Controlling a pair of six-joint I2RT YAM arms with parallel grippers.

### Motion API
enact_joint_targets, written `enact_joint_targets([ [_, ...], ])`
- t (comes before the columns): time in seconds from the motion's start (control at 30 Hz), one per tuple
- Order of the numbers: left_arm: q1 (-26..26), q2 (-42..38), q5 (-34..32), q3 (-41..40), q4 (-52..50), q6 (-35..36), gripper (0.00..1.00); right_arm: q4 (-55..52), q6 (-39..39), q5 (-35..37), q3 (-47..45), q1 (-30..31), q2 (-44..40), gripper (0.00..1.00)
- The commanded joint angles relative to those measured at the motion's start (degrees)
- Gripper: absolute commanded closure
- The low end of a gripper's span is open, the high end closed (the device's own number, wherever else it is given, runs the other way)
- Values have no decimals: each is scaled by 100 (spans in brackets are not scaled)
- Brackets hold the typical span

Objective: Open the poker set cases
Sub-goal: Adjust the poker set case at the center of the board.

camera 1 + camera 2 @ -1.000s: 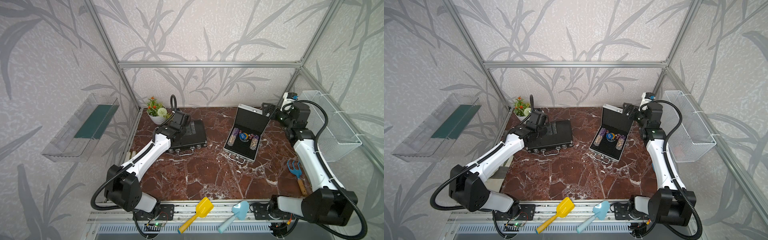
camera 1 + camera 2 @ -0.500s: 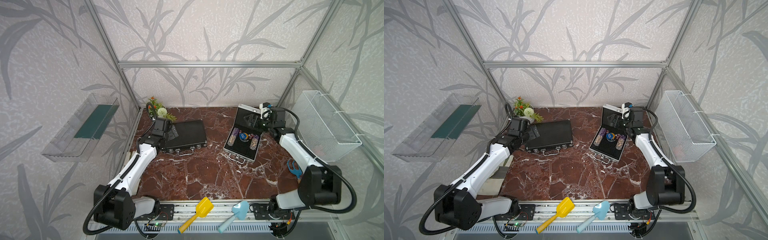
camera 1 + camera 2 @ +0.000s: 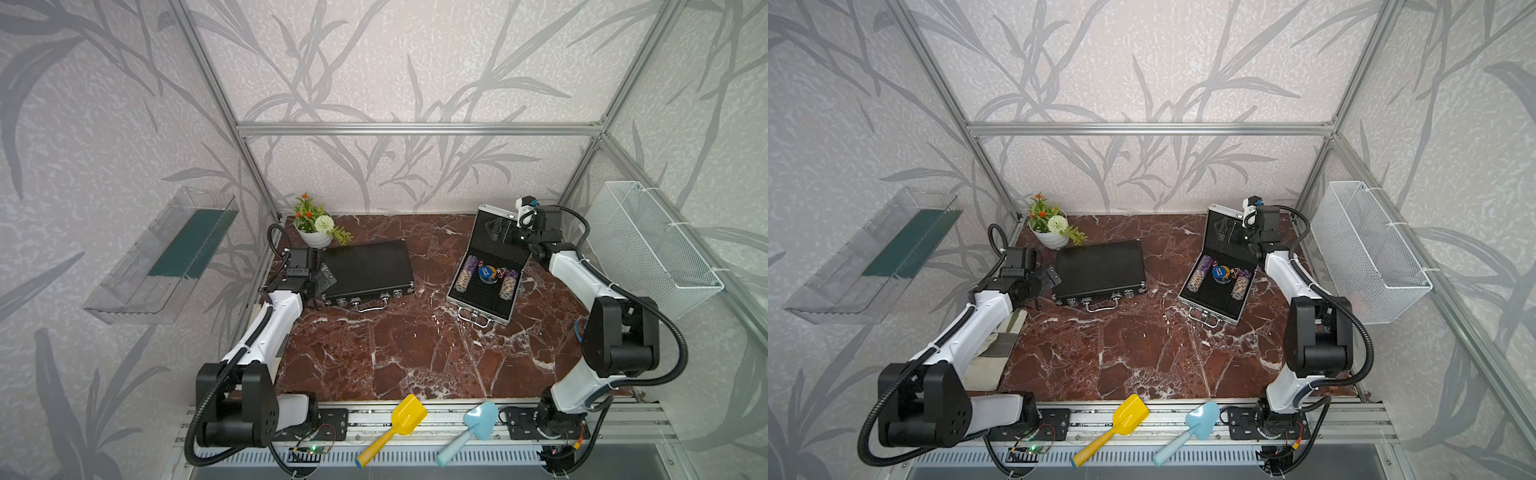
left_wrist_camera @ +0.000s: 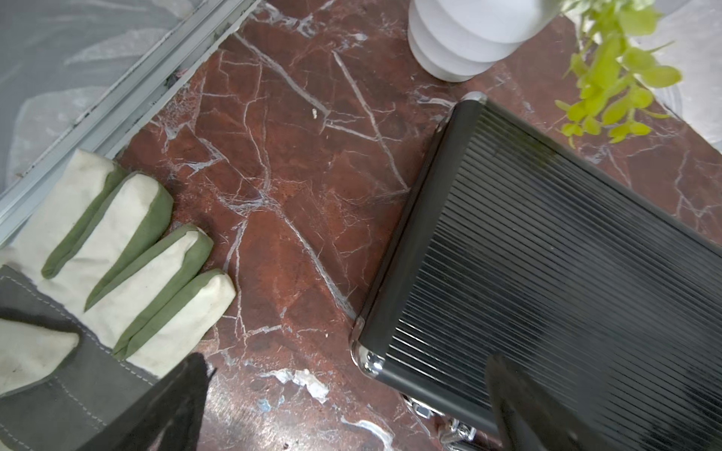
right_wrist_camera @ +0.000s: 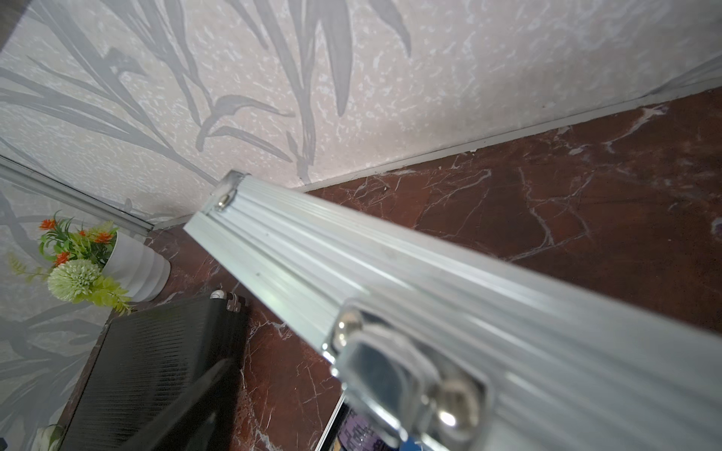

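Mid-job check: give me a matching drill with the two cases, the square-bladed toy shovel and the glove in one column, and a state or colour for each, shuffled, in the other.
Things:
1. black ribbed case
2. silver case
3. shovel
4. glove

States or colours:
a. yellow
b. lid raised, chips showing
c. cream and green, lying flat
d. shut, lid down

Pairs: 1-d, 2-b, 3-a, 4-c

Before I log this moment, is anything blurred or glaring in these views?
Right wrist view: the silver case lid edge crosses the frame, its near latch out of focus. Left wrist view: the black case is sharp at its corner, smeared nearer the lens. Both top views: evenly lit, sharp, no strong glare.
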Motion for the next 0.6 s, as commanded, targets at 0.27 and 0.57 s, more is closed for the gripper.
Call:
enact_joint_targets([
  [0.27, 294, 587, 1080, 110, 347, 117, 1, 81, -114, -5, 412, -74, 202, 3],
  [0.57, 342, 759, 1508, 83, 596, 187, 1, 177, 370, -86, -353, 657, -644, 3],
])
